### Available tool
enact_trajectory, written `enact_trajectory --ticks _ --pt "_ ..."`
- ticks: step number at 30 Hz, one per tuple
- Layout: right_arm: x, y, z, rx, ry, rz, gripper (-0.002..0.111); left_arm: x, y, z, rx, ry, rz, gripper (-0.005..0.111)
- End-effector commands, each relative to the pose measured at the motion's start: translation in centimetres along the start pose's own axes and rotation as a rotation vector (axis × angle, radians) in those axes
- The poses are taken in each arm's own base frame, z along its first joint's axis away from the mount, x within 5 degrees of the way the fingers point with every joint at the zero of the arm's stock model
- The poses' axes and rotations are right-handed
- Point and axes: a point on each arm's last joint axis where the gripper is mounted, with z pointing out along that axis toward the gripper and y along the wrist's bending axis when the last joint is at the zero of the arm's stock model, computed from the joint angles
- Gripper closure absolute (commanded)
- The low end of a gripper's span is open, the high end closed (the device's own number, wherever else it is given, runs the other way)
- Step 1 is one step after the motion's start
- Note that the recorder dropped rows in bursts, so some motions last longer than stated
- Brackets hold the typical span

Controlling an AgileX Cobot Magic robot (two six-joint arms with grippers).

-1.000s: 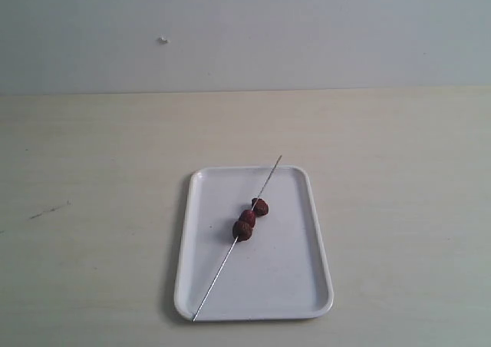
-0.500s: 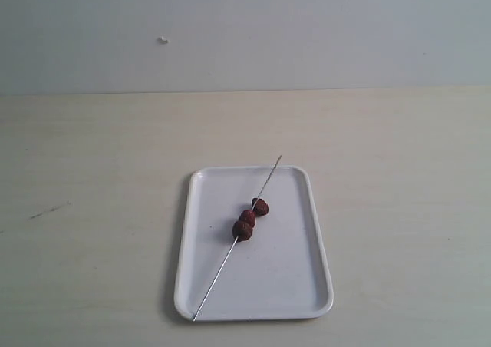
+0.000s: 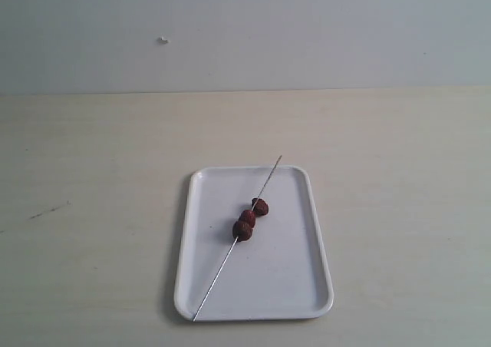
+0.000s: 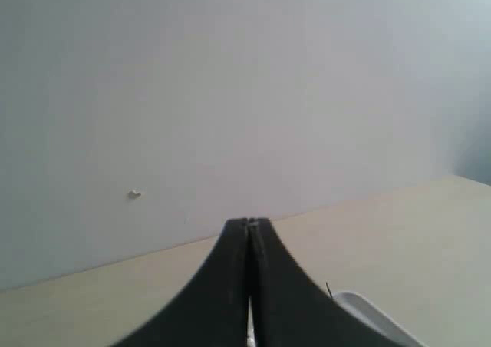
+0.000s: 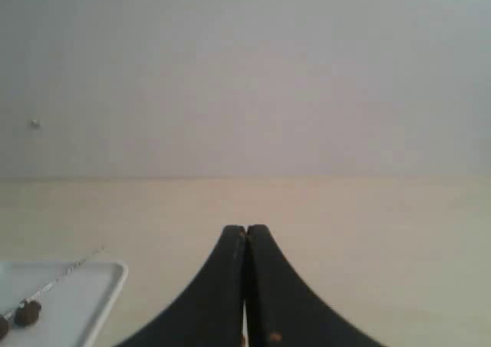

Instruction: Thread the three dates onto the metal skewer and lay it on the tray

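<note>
A white tray [image 3: 284, 285] lies on the table's near middle. Across it runs the metal skewer [image 3: 217, 282] on a diagonal, its far tip past the tray's back rim and its near tip at the front left corner. Three dates [image 3: 247, 218] are strung close together at its middle. Neither arm shows in the exterior view. My left gripper [image 4: 248, 224] is shut and empty, raised and facing the wall, with a tray corner [image 4: 368, 311] and the skewer's tip [image 4: 328, 289] beside it. My right gripper [image 5: 245, 229] is shut and empty, with the tray [image 5: 100, 297], skewer [image 5: 57, 279] and a date [image 5: 28, 312] off to one side.
The pale wooden table [image 3: 92, 178] stretches wide on both sides of the tray. A grey-white wall [image 3: 307, 32] rises behind it, with a small white knob [image 3: 163, 40] on it. A faint dark scuff [image 3: 47, 209] marks the table at the left.
</note>
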Motion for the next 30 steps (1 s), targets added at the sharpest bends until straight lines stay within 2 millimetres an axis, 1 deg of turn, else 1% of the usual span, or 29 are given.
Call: enact_trajectory --ticks 1,3,5,28,29,30 --pt "2.56 -0.30 0.46 0.020 0.073 -0.019 0.108 0.11 0.03 -0.06 -0.005 -0.001 -0.014 0.107" --pt "2.56 -0.30 0.46 0.020 0.073 -0.019 0.108 0.11 0.03 -0.06 -0.005 -0.001 -0.014 0.107" --pt "3.09 -0.28 0.40 0.018 0.131 -0.018 0.108 0.11 0.03 -0.06 -0.005 -0.001 -0.014 0.107" --pt "3.09 -0.27 0.40 0.017 0.131 -0.014 0.108 0.10 0.01 -0.06 -0.003 -0.002 -0.014 0.107" --pt "3.09 -0.27 0.40 0.017 0.131 -0.014 0.108 0.12 0.11 -0.06 -0.013 0.000 0.021 0.107" --pt "3.09 -0.27 0.40 0.017 0.131 -0.014 0.108 0.24 0.36 -0.07 -0.041 0.015 0.110 0.107"
